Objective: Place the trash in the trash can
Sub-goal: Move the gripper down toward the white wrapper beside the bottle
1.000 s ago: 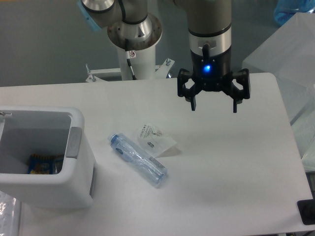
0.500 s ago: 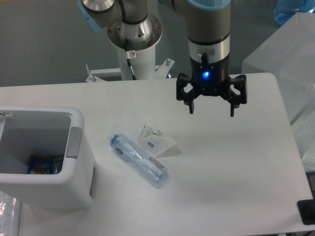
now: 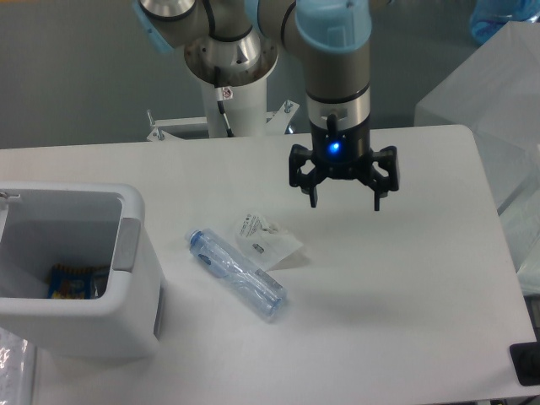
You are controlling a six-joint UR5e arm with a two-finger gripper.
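Note:
A small clear wrapper (image 3: pixel 267 239) with a white printed label lies flat on the white table. Just left of it and touching it lies a clear plastic bottle (image 3: pixel 235 273) with a blue cap, pointing from upper left to lower right. The white boxy trash can (image 3: pixel 80 270) with a grey side panel stands at the left edge. My gripper (image 3: pixel 345 203) hangs open above the table, up and to the right of the wrapper, with nothing between its fingers. A blue light glows on its body.
A colourful packet (image 3: pixel 72 283) lies inside the trash can. The arm's base column (image 3: pixel 232 80) rises behind the table. A translucent box (image 3: pixel 498 93) stands at the right, and a small black block (image 3: pixel 526 363) sits at the table's front right corner.
The gripper has moved left and slightly down toward the wrapper, still open. The bottle, wrapper and trash can have not moved.

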